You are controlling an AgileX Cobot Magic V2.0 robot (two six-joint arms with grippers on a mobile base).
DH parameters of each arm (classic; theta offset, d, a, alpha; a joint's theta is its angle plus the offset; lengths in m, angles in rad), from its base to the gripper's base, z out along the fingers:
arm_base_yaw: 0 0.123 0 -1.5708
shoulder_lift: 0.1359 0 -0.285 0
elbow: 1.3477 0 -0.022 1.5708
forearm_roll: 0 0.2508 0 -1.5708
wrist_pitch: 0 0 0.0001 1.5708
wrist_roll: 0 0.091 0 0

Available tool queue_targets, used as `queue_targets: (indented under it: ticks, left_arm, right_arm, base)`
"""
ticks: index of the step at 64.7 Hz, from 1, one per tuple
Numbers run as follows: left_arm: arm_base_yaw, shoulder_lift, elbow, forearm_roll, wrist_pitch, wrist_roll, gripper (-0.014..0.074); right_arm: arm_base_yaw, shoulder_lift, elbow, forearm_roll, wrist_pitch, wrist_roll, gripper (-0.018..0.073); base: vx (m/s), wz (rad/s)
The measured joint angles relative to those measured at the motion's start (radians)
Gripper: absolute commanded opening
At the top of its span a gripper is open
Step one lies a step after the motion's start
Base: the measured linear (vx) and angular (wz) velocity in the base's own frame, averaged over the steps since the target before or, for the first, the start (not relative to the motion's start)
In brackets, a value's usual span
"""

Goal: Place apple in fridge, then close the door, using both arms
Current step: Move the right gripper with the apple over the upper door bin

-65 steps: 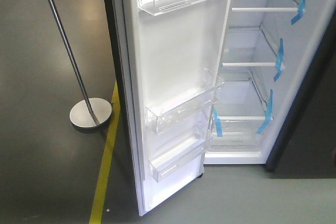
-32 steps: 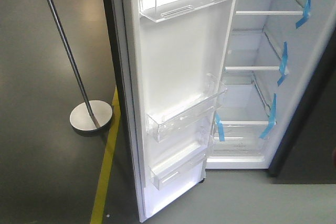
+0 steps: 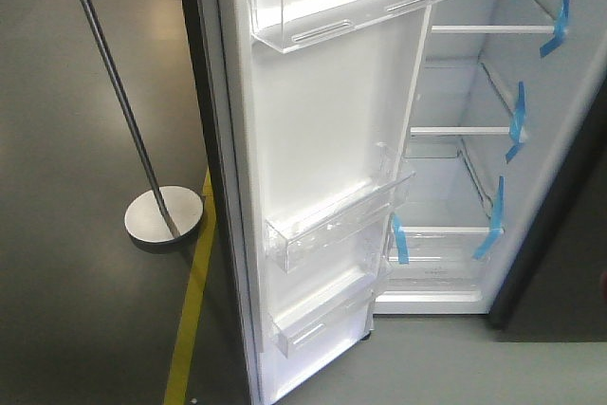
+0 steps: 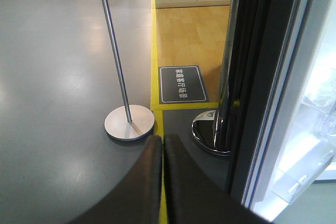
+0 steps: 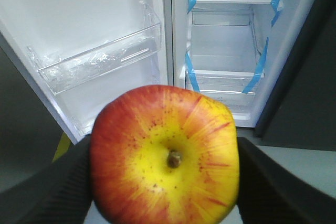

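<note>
Your right gripper (image 5: 165, 187) clamps the round red-and-yellow apple (image 5: 165, 150), facing the dark grey fridge (image 3: 441, 92) with its white-faced door (image 3: 322, 130) wide open. Your left gripper (image 4: 163, 142) has its fingers (image 4: 147, 182) pressed together, empty.

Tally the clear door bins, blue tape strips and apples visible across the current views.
Clear door bins: 3
Blue tape strips: 5
Apple: 1
Total: 9
</note>
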State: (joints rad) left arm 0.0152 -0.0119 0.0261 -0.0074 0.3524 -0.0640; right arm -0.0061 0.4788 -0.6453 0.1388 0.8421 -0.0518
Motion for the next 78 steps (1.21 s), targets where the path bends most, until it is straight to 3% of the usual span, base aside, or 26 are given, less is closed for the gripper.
queue_targets:
  ticks: [78]
  left_arm:
    - [0.000,0.000,0.000,0.001,0.000,0.000,-0.0006]
  right_arm:
    - [0.000,0.000,0.000,0.000,0.000,0.000,0.0195]
  base:
    - [0.05,0.00]
